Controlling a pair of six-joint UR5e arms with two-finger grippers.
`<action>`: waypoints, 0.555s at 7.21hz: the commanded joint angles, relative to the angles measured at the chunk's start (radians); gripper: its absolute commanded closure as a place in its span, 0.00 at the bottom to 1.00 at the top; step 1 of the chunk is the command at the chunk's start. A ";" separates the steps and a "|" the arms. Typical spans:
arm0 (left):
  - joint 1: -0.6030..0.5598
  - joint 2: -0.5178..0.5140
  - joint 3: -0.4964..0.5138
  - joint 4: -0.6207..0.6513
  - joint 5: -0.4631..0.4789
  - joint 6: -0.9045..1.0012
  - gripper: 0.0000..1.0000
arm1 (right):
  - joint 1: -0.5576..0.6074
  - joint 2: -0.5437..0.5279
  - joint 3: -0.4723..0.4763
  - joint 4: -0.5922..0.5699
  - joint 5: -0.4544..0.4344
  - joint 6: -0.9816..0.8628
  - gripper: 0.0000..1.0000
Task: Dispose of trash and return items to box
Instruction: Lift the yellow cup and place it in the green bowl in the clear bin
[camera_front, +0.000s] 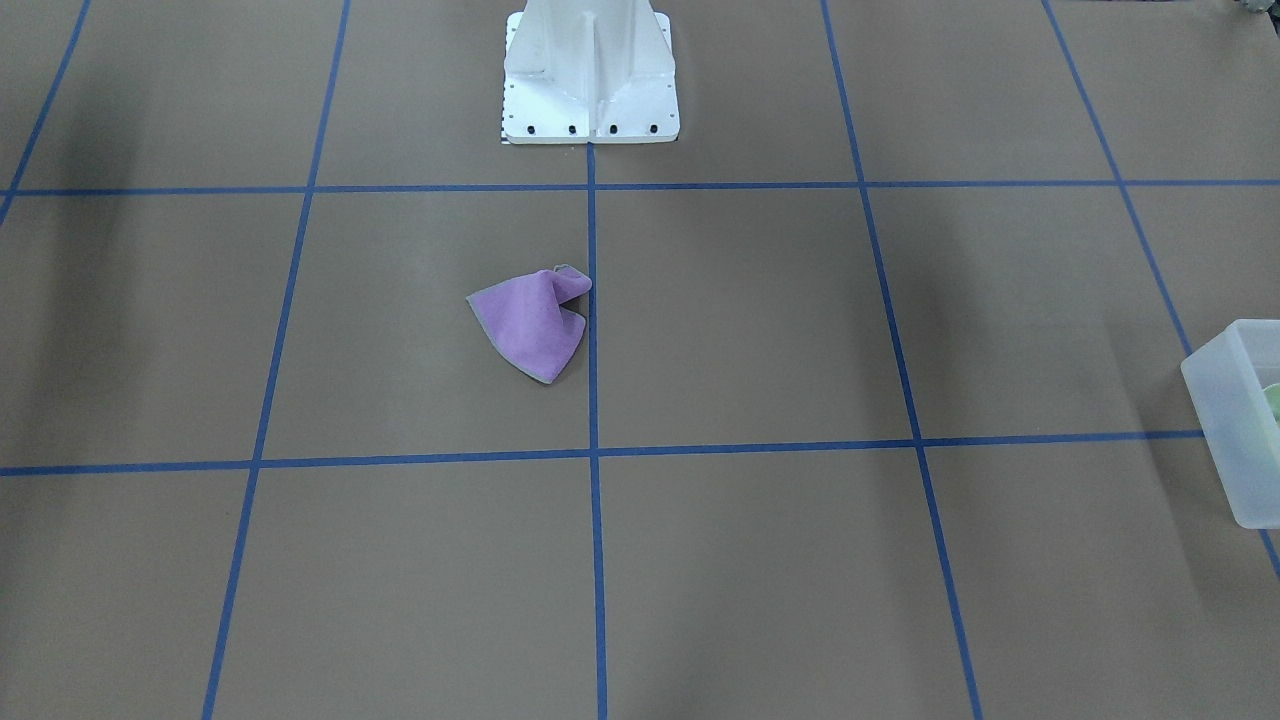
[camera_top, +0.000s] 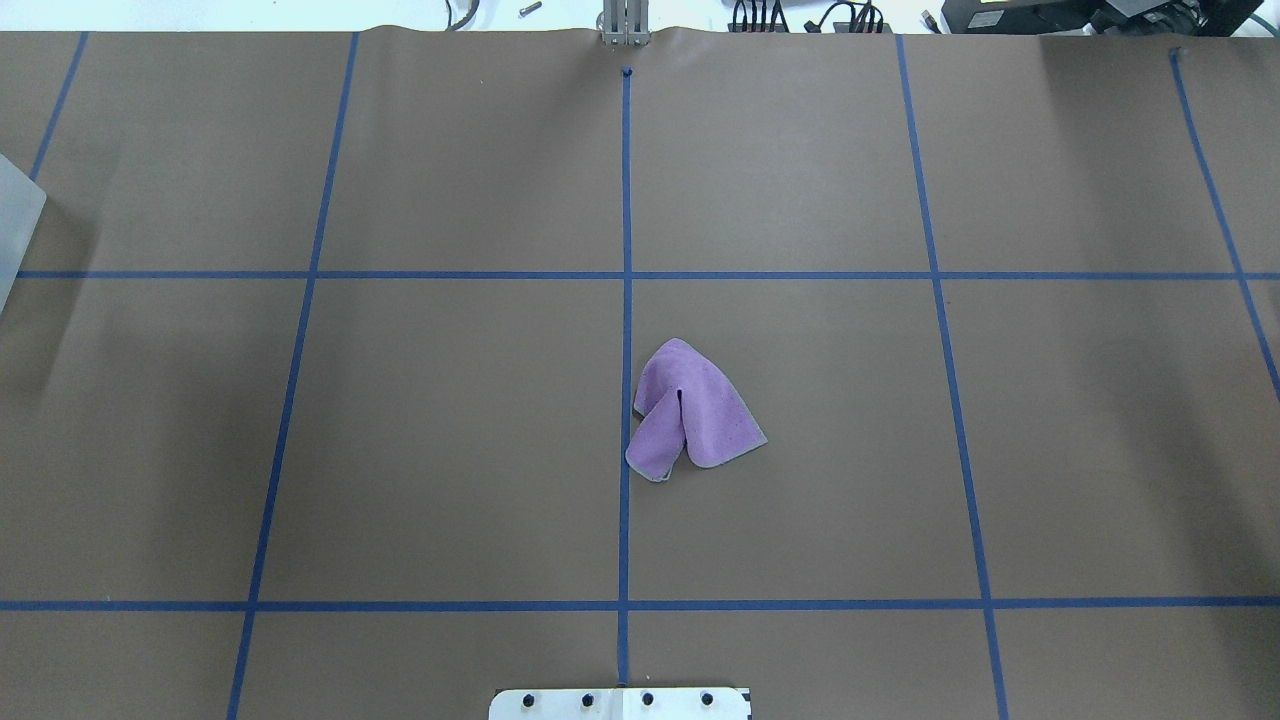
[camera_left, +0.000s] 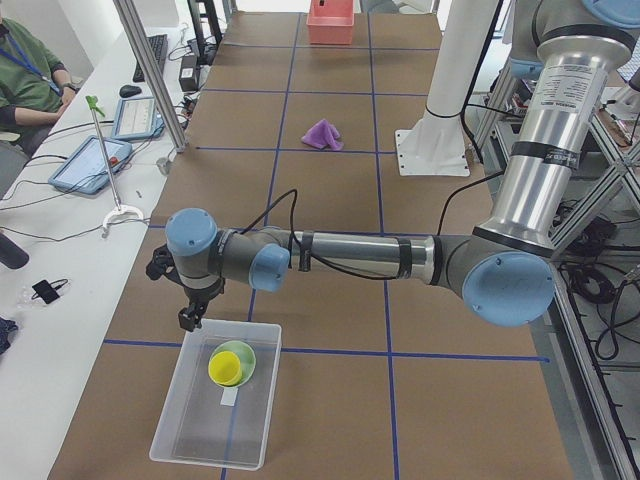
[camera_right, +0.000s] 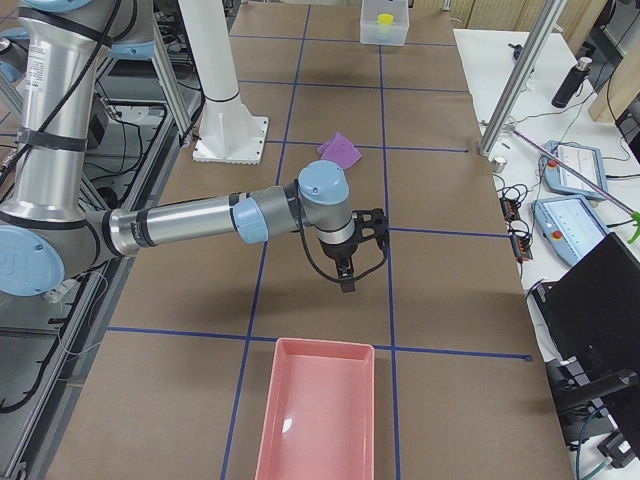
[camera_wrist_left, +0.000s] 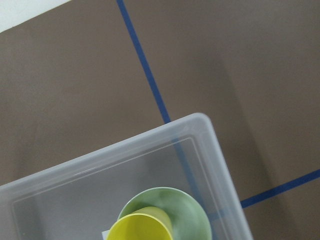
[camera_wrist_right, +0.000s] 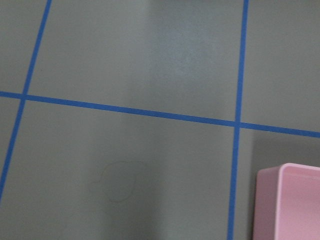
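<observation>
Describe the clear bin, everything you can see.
The bin is a frosted, translucent white plastic rectangle with rounded corners and a lipped rim, open-topped, sitting flat on the table at the robot's left end, across a blue tape line. Inside, near one end, a green bowl holds a yellow cup; a small white label shows beside them.

A robotics lab: tape-gridded table (camera_left: 330, 190), control tablets (camera_left: 90, 163) and an operator (camera_left: 25, 75) alongside.
</observation>
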 joint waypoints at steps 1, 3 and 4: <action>-0.009 0.071 -0.168 0.111 -0.010 -0.028 0.01 | -0.206 0.011 0.094 0.145 -0.031 0.400 0.00; -0.015 0.198 -0.269 0.115 -0.007 -0.022 0.01 | -0.470 0.135 0.167 0.146 -0.236 0.769 0.00; -0.017 0.273 -0.332 0.133 0.007 -0.013 0.01 | -0.570 0.198 0.171 0.111 -0.313 0.860 0.00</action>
